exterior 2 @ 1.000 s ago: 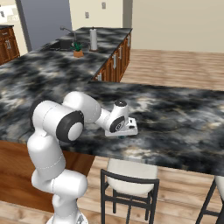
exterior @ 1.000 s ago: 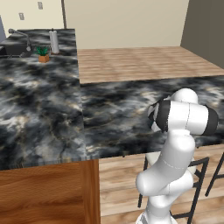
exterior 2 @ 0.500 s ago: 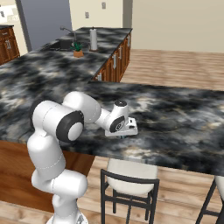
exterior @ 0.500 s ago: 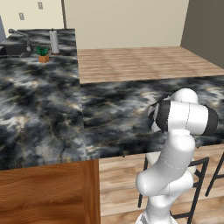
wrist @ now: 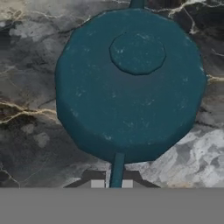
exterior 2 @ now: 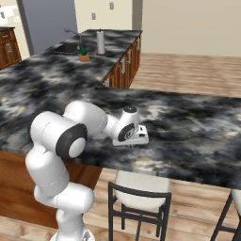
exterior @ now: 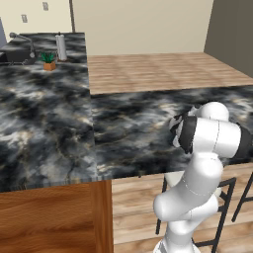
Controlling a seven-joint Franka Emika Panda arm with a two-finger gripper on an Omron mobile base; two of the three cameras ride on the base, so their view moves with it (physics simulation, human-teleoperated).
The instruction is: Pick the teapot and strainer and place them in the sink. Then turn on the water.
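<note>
Black marble counter (exterior: 49, 128), grey-veined with gold flecks, L-shaped; wood cabinet fronts under it, pale plank floor beyond. White arm (exterior 2: 61, 141) folded low over the near run of counter, hand (exterior 2: 129, 129) pressed down toward the surface. Two dark-framed stools (exterior 2: 139, 197) under the counter's edge, right beside the arm's base.

Far end of the long run: black sink (exterior: 15, 55) with grey curved faucet (exterior: 22, 39); next to it a small potted plant (exterior: 48, 61) and a tall pale cylinder (exterior: 61, 47). All well apart from the arm, with open marble between.

Teapot (wrist: 131, 83), teal, squat, flat round lid, sits on the marble directly beneath the hand. A thin teal handle runs from its near rim down between the fingertips (wrist: 97, 183). Jaws (wrist: 112, 183) pinched nearly together on that handle.

Against a second ago: arm has shifted slightly; base and counter things sit in the same places in both base views.
</note>
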